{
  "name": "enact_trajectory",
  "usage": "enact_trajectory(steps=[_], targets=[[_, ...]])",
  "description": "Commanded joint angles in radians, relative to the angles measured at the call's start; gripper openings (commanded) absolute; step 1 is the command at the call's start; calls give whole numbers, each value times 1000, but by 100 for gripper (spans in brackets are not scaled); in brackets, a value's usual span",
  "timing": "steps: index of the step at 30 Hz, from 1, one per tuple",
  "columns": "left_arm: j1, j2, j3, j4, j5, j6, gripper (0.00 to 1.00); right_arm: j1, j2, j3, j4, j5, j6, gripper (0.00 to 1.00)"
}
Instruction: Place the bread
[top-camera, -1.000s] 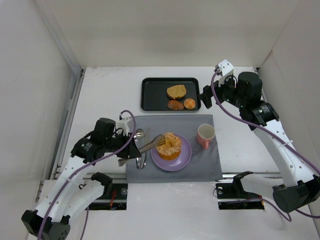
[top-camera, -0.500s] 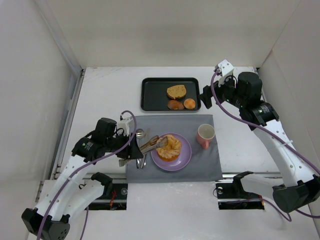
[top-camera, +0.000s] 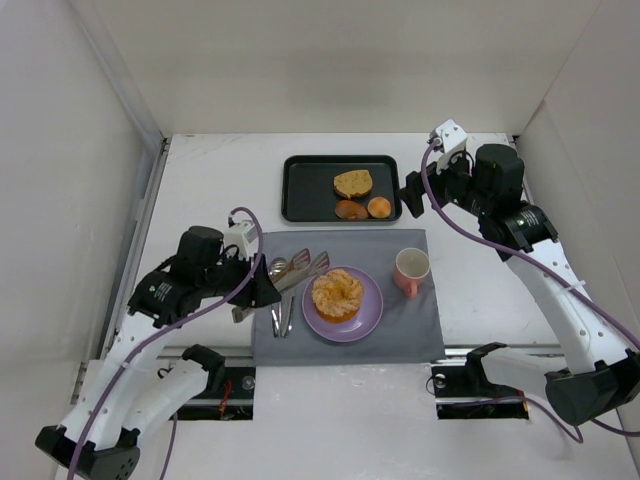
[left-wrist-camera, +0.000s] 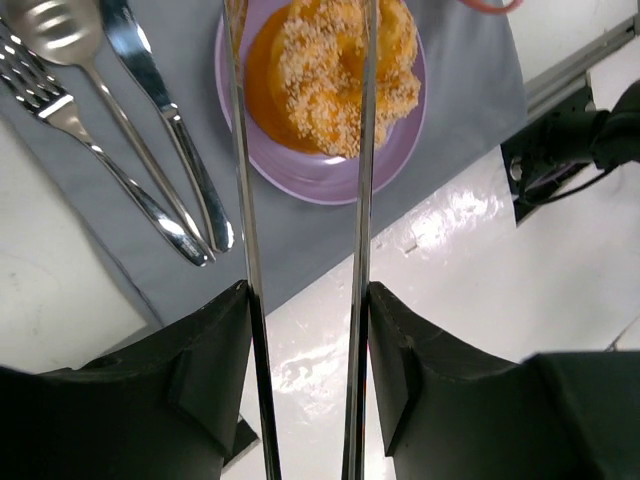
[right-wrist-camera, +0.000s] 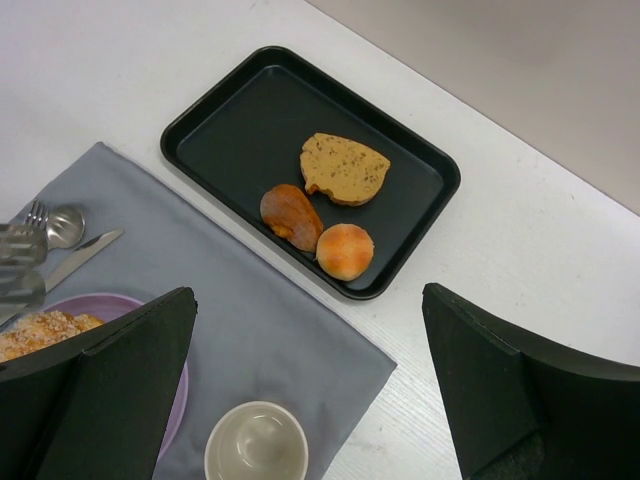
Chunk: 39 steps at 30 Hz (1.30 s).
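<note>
The bread (top-camera: 337, 293), a lobed golden ring with a pale crumbly top, lies on the purple plate (top-camera: 371, 313); the left wrist view shows the bread (left-wrist-camera: 340, 70) resting on the plate (left-wrist-camera: 300, 178). My left gripper (top-camera: 262, 290) is shut on metal tongs (top-camera: 302, 268). The two tong arms (left-wrist-camera: 246, 200) stand apart, raised left of the bread and not touching it. My right gripper (top-camera: 412, 190) hovers open and empty beside the tray's right end.
A black tray (top-camera: 300, 190) at the back holds a brown slice (top-camera: 353, 183), a dark pastry (top-camera: 350, 210) and a small bun (top-camera: 379, 207). A pink mug (top-camera: 411, 271) stands right of the plate. A spoon, fork and knife (top-camera: 281, 312) lie on the grey mat (top-camera: 400, 335).
The tongs have let go of the bread and drawn back up and to the left with my left gripper. The bread now rests free on the plate. The right arm is still.
</note>
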Motion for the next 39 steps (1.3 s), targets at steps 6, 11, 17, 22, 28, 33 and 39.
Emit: enact_trajectory(steps=[6, 11, 17, 22, 28, 33, 39], targets=[[-6, 20, 200, -17, -277, -20, 41, -1, -14, -2, 66, 0, -7, 100], [-6, 109, 234, 113, -515, -7, 40, -1, -32, -2, 66, -18, -7, 100], [46, 254, 205, 280, -715, 102, 39, -1, -32, -2, 66, -38, -7, 100], [197, 382, 204, 427, -677, 213, 39, -1, -41, -2, 66, -48, -7, 100], [362, 455, 151, 547, -561, 294, 39, -1, -51, -2, 66, -57, -7, 100], [444, 520, 89, 661, -423, 308, 39, -1, -51, -2, 66, -57, -7, 100], [522, 632, 65, 728, -316, 331, 41, -1, -60, -2, 66, -57, -7, 100]])
